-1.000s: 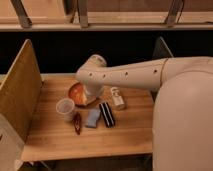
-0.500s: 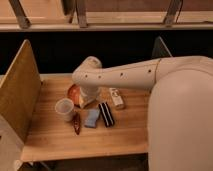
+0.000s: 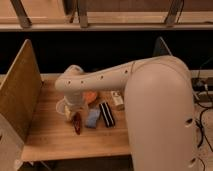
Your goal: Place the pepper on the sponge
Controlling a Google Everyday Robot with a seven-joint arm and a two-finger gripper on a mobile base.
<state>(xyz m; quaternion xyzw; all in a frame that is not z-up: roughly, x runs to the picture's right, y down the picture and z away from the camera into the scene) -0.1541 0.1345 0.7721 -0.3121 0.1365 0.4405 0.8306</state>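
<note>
End effector (image 3: 75,113) low over the table (image 3: 50,142), at the tip of a pale arm (image 3: 115,75) reaching in from the right, poised right above the upper end of the pepper (image 3: 78,125). Released, clenched or grasping: cannot tell, hidden under the bulk of the arm.

Pepper: slender, dark red, lying flat on the wood, long axis running roughly away from the camera. Not on the sponge (image 3: 92,119); just beside its left edge, possibly touching, too close to judge. Sponge: light blue pad, flat on the table, top face bare.

Close neighbours: white cup (image 3: 62,107) to the left of the pepper, black striped block (image 3: 106,114) just right of the sponge, orange bowl (image 3: 90,96) behind, partly hidden by the arm.

Judged as the pick-up stage, given the pepper off the sponge and the end effector directly over it. For a good pick: close across the narrow width near the middle, not at a pointed tip, to avoid pivoting or slipping. Lift only enough to clear the sponge's edge. Shift a short way right, keeping away from the cup and the block. Align lengthwise with the pad, lower until resting on the soft top, then let go low to prevent rolling off.
</note>
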